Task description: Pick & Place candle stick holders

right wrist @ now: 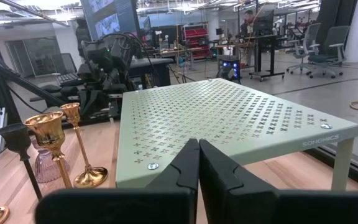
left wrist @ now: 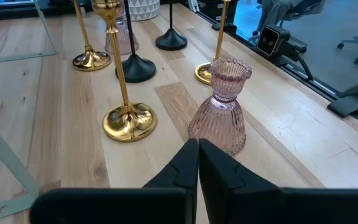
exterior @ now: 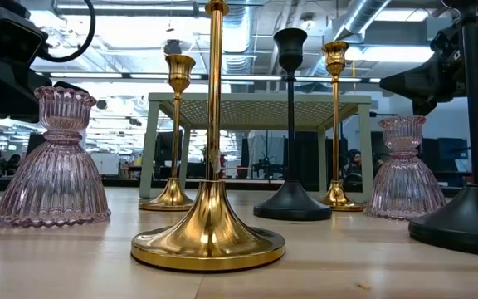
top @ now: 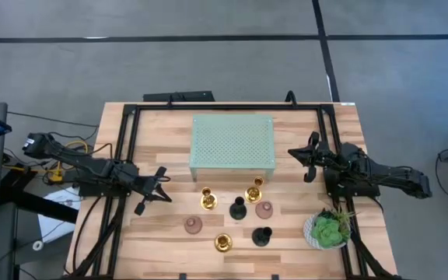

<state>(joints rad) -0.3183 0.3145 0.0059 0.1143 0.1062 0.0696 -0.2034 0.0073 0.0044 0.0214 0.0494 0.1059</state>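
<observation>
Wooden tabletop (top: 154,233) carries my candle stick holders (top: 232,214) clustered between both empty, closed grippers, left gripper (top: 162,187) just beside them, right gripper (top: 306,159) parked by the green perforated shelf (top: 232,144), presumably their destination.

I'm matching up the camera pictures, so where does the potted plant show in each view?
High view: potted plant, table corner by the right arm.
Low view: not in it.
Left wrist view: only its white pot, beyond the black holder.
Right wrist view: not in it.
Shared landmark: that black holder, beside it.
</observation>
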